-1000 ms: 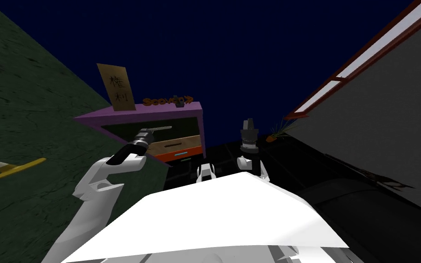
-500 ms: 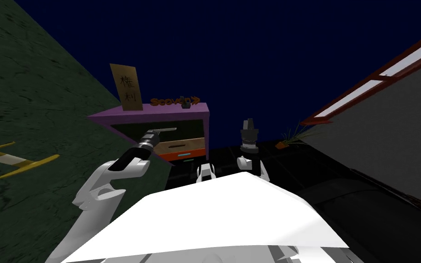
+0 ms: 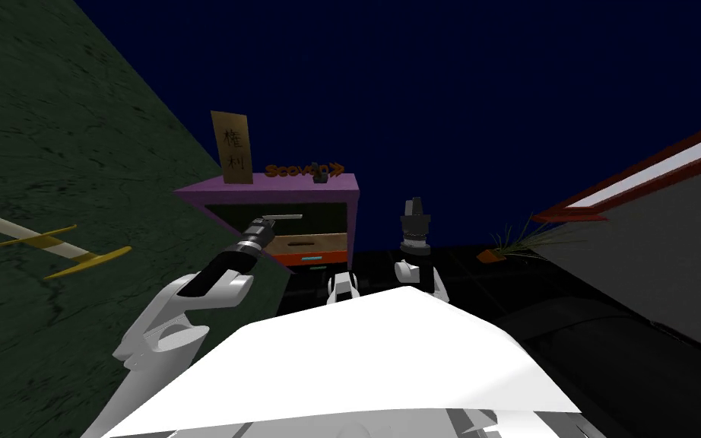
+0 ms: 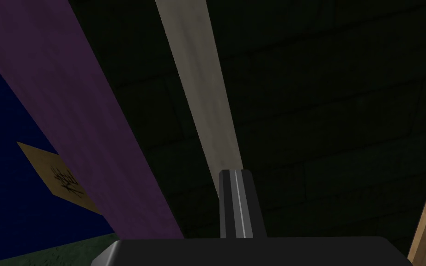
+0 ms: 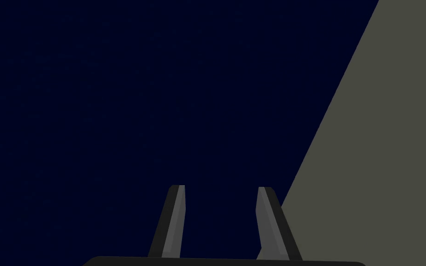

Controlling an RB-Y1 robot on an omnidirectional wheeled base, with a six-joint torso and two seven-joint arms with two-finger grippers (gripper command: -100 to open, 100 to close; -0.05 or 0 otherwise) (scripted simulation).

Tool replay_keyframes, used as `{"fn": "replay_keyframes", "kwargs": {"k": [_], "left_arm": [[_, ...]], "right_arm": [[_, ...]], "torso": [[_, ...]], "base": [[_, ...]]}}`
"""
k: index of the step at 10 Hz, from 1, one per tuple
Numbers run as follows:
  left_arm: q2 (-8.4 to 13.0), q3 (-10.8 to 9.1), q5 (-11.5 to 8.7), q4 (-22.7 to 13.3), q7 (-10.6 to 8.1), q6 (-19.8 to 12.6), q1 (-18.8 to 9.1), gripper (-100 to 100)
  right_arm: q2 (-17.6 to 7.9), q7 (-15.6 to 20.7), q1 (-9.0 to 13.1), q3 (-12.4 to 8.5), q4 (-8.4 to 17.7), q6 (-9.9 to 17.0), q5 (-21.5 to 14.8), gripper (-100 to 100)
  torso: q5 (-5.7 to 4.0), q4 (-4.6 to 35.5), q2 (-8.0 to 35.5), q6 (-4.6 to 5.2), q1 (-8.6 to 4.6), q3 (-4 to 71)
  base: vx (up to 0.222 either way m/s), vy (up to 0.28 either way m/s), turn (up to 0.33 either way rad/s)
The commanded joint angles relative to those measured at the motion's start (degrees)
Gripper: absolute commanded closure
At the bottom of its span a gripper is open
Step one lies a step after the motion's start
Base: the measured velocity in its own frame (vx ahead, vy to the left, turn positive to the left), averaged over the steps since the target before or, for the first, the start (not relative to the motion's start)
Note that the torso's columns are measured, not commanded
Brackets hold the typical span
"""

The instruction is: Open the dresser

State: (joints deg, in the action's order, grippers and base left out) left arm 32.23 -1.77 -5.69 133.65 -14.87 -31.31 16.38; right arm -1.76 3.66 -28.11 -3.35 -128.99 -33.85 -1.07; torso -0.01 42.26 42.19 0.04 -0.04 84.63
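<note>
Reaching to the dark upper drawer front of the purple-topped dresser (image 3: 280,187), your left gripper (image 4: 236,174) has its fingers pressed together with no gap. Their tips meet a pale grey handle (image 4: 198,92) that runs across the drawer front; whether they pinch it you cannot tell. Just below that front sits a light wood drawer front (image 3: 307,243) over an orange band (image 3: 312,258). A tan sign (image 3: 235,147) with dark characters stands on the dresser, beside the green wall (image 3: 75,152). Your right gripper (image 5: 221,188) points upward near the dresser, fingers apart, holding nothing.
</note>
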Motion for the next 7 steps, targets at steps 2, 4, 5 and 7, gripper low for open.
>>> {"fn": "replay_keyframes", "kwargs": {"k": [2,4,5,7], "left_arm": [[-0.5,2.4,0.4,5.3,-0.1,-0.3,2.5,100],[-0.3,2.5,0.5,6.5,-0.26,-1.0,2.8,-100],[-0.5,2.54,0.6,5.9,-0.13,-0.9,2.5,-100],[-0.5,2.41,0.5,6.2,-0.24,-1.3,2.4,-100]], "right_arm": [[0.0,0.0,0.0,0.0,0.0,0.0,0.0,0],[0.0,0.0,0.0,0.0,0.0,0.0,0.0,0],[0.0,0.0,0.0,0.0,0.0,0.0,0.0,0],[0.0,0.0,0.0,0.0,0.0,0.0,0.0,0]], "torso": [[0.02,0.0,0.0,0.0,0.07,0.0],[0.01,0.1,0.4,-0.03,0.05,-0.2],[-0.05,0.1,0.4,-0.03,-0.18,-0.2],[0.05,0.0,-0.2,-0.03,0.19,0.1]], "base": [[0.094,-0.008,0.096],[0.008,-0.042,-0.002],[-0.006,-0.051,0.006],[0.074,0.002,-0.018]]}}
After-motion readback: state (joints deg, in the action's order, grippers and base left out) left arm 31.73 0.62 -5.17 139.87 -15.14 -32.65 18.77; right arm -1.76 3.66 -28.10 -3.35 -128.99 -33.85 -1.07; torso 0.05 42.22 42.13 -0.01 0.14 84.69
